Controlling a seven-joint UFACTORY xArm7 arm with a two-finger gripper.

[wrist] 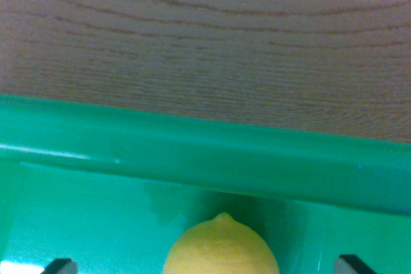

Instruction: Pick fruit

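One yellow lemon with a small nipple-like tip (221,248) lies inside a glossy green plastic tray (192,145), close against the tray's long raised rim, which runs across the wrist view from left to right and sinks slightly toward the right. The fruit sits at the bottom edge of the view, a little right of centre, its pointed tip facing the rim and its lower half cut off by the frame. Beyond the rim stretches a pale wooden worktop with curved grain lines (205,43), filling the upper half of the view. The dark gripper (207,265) stands open: only its two fingertips (61,265) show at the bottom corners, one on each side of the lemon and clear of it. No brand, label or writing can be read on anything
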